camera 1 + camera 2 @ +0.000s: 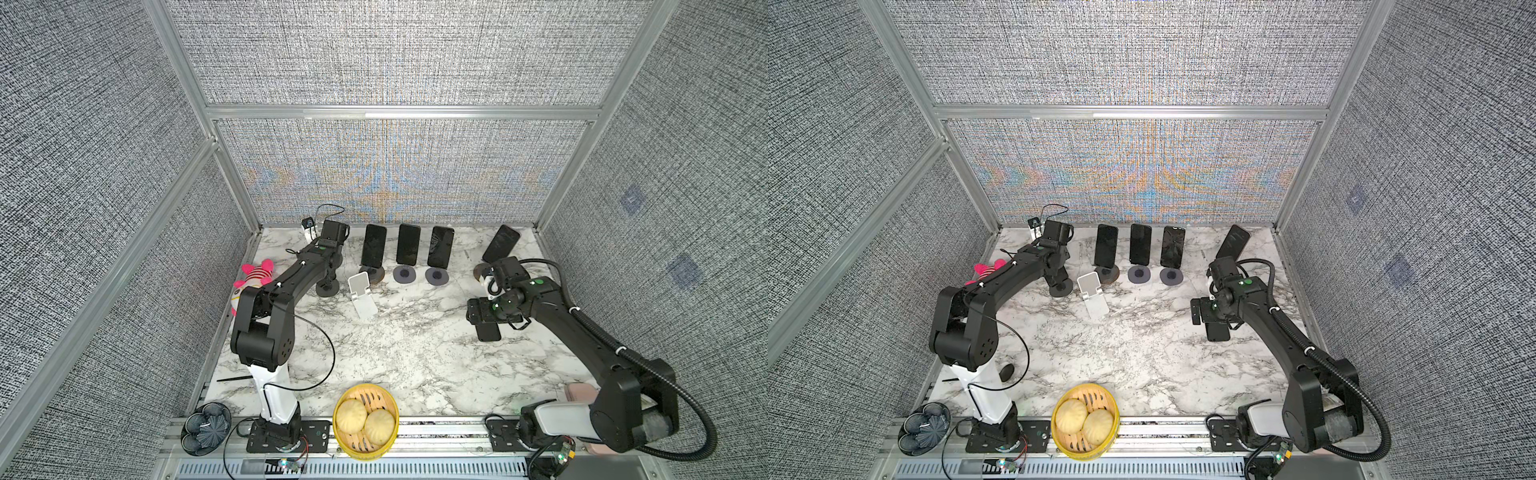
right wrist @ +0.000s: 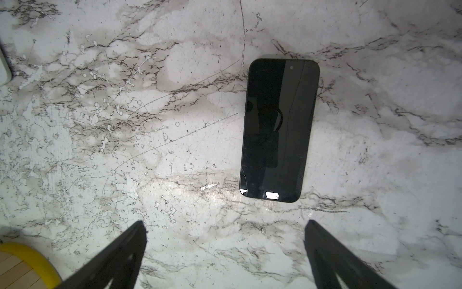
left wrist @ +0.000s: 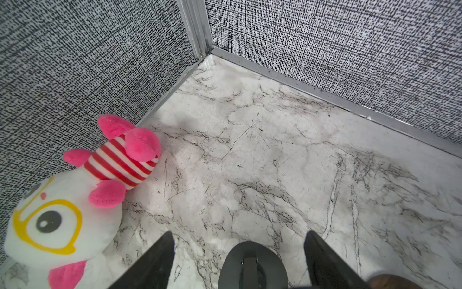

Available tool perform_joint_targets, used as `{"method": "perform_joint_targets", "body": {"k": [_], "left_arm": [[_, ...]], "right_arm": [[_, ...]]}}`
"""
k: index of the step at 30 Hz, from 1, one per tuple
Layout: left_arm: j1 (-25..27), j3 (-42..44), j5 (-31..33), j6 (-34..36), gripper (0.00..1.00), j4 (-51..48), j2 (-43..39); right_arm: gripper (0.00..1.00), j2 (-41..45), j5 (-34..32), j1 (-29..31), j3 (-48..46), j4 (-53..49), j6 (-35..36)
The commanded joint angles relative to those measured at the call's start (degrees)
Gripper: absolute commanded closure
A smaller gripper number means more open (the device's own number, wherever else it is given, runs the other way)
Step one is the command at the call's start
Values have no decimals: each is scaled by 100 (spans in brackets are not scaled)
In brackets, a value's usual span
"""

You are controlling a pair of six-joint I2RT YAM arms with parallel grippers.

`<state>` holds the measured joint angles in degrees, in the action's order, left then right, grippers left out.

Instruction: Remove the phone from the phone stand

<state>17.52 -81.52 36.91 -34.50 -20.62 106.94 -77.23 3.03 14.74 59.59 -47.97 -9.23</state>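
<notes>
While four other phones stand propped along the back wall, both top views show you the phone lying flat on the marble surface. It sits under the wrist of the right arm and clear of every stand. Your left arm reaches to the black stand at the row's left end. That stand appears to carry no phone, nor does the white stand just beside it.

Left wrist view: the left fingers are spread, one on each side of the black stand, with a gap on both sides. They grip nothing. A plush toy lies against the side wall.

Right wrist view: the right fingers gape wide and empty above the surface. The phone lies ahead of their tips, screen up and apart from them. A fine line runs down the glass — likely a crack.

Judged from that, treat the phone as a stiff, thin slab of modest weight with slick, fragile faces. Lying flat, it offers little to get under — so take it across its two long edges near mid-length, squeezing no harder than needed.
</notes>
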Motion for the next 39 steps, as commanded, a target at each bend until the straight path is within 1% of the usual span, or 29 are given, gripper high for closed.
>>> {"method": "perform_joint_targets", "body": {"k": [1, 10, 20, 26, 29, 33, 36, 39], "left_arm": [[-3, -40, -8, 3, 21, 29, 29], [-4, -31, -21, -81, 23, -88, -135], [6, 46, -237, -174, 27, -234, -591], [5, -35, -324, -107, 28, -287, -411], [-1, 12, -398, -215, 31, -296, -489], [3, -24, -536, -171, 36, -385, -692], [6, -64, -696, -179, 38, -639, -851], [6, -62, -951, -146, 39, -815, -1036]], "right_arm": [[1, 6, 5, 8, -16, -20, 14], [1, 6, 5, 3, -13, -11, 2], [1, 193, 336, 3, 0, -47, 115], [1, 248, 378, 9, -8, -26, 114], [1, 316, 373, 11, -2, -81, 106], [1, 395, 371, 8, -1, -99, 124], [1, 385, 585, 8, 23, -73, 205], [1, 384, 1086, 29, 52, 57, 350]]}}
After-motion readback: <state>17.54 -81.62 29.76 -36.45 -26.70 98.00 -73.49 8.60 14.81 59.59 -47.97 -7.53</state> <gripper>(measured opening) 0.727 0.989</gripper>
